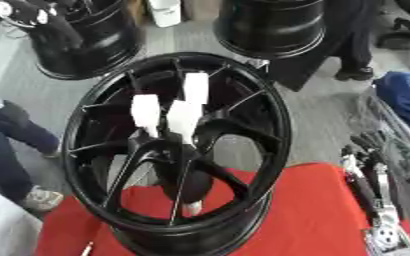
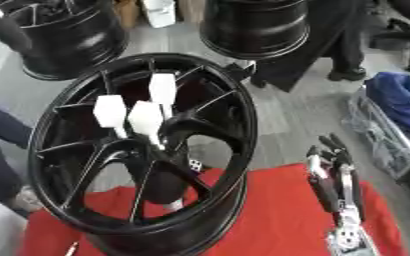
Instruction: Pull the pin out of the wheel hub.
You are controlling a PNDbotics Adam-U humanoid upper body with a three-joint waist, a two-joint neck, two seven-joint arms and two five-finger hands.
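Three white pins stand in the hub; right hand rests aside, fingers straight; red cloth beneath.

Red cloth: covers the table across the bottom of the frame.
Spare black rims: one at upper left, one at top centre, both raised above the grey floor.
Blue bag: right edge.
White container: top edge, between the two rims.
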